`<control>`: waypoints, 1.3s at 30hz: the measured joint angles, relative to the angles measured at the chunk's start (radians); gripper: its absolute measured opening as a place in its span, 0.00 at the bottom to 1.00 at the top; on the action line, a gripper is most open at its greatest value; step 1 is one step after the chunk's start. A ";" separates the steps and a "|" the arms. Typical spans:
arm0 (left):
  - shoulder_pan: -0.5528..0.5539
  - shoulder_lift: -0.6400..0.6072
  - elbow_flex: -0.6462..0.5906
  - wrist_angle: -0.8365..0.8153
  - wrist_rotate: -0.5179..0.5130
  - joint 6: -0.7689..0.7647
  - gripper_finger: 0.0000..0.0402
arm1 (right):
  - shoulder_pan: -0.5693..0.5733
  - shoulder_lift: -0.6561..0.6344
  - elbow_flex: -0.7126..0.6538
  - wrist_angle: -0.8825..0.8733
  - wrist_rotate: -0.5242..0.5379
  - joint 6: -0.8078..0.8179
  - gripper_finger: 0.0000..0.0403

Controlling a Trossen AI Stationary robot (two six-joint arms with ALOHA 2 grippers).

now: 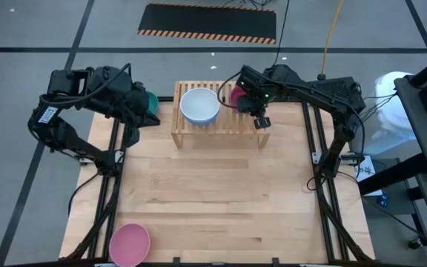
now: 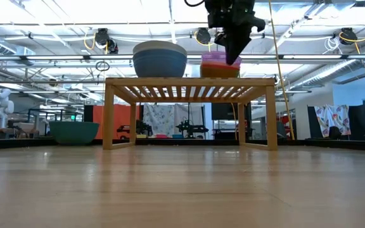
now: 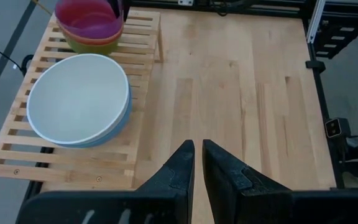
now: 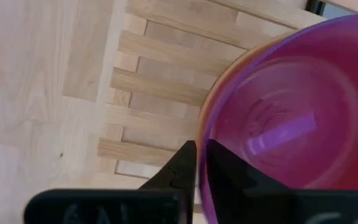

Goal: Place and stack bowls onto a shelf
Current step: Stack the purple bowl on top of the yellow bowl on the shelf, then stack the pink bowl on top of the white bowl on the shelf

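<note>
So, you are well past the midpoint of this job, going by how the bowls lie. On the shelf (image 1: 221,122) you already have two stacks. The white bowl (image 1: 199,105) sits nested in a blue bowl (image 2: 160,63) toward the left end. Toward the right end a purple bowl (image 3: 89,15) tops a pile that shows a red or pink layer, then green, with a yellowish edge at the bottom in the low view; you cannot sort those lower colours for certain.

Your right tool (image 1: 262,122) hangs over the shelf's right end, at the near rim of that purple bowl. In its own wrist view the two fingers (image 4: 182,168) straddle the rim with only a thin gap between them, one finger outside the wall and one inside. Whether they are pinching the rim or have let go you cannot tell from these pictures, so treat that bowl as possibly not yet released.

Your left tool (image 3: 195,168) waits off the shelf's left end, near the table's (image 1: 213,200) far left corner, fingers nearly together and holding nothing.

Two bowls look left to do. The teal bowl (image 2: 73,132) rests on the table just beside the shelf's left end, partly under the left arm. The pink bowl (image 1: 129,244) sits alone at the table's near left corner, well apart from everything else.
</note>
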 joint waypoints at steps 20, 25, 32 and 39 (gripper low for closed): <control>0.000 0.000 0.000 0.000 0.000 -0.052 0.09 | 0.034 -0.188 0.000 0.087 0.179 0.005 0.25; -0.010 0.000 0.000 0.000 0.058 -0.140 0.09 | 0.061 -0.296 0.000 0.097 0.239 0.024 0.25; -0.161 -0.007 0.000 0.000 0.128 -0.309 0.09 | 0.066 -0.444 0.001 0.096 0.238 0.113 0.25; -0.403 -0.002 -0.025 0.000 -0.011 -0.573 0.09 | 0.066 -0.554 0.002 0.096 0.237 0.145 0.25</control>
